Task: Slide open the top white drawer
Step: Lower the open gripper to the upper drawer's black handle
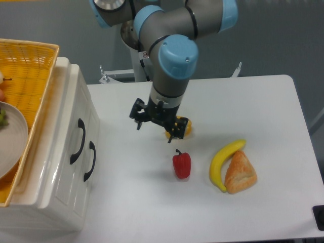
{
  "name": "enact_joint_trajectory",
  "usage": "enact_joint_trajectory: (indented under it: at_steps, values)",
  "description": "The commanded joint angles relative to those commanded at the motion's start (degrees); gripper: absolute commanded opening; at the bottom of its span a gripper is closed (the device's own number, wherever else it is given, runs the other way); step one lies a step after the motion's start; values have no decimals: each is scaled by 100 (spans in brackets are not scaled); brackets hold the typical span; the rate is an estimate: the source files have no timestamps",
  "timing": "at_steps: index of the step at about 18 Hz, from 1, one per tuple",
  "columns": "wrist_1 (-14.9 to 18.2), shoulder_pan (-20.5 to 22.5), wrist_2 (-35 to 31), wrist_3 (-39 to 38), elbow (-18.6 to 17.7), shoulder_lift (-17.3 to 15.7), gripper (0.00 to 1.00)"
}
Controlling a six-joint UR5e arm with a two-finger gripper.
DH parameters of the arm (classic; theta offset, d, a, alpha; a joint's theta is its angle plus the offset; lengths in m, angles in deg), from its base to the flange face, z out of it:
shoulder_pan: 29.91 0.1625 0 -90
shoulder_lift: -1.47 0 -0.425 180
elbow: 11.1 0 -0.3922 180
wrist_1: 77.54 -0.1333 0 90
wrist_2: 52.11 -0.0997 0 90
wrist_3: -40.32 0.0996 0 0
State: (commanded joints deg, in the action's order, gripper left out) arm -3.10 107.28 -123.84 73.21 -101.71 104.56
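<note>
The white cabinet stands at the left with its front facing right. The top white drawer (71, 126) is shut, and its curved black handle (79, 140) sits on the upper part of the front. The second drawer's black handle (90, 161) is just below and to the right of it. My gripper (154, 131) hangs over the table to the right of the cabinet, well clear of both handles. Its black fingers (137, 120) are spread apart and hold nothing.
A yellow wicker basket (35, 61) with a grey plate (10, 136) sits on top of the cabinet. On the table lie a small yellow-orange object (183, 127) just behind the gripper, a red pepper (181, 164), a banana (223, 157) and a croissant (240, 173).
</note>
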Motion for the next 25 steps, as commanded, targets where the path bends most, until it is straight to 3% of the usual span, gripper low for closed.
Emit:
enact_joint_trajectory:
  at_steps: [5, 14, 19, 25]
  values:
    - [18, -193, 81, -203, 18, 0, 100]
    - [-18, -465, 195, -1451, 158, 114, 100]
    - [-18, -483, 379, -1890, 351, 263, 100]
    - [-9, -501, 485, -2084, 325, 264, 100]
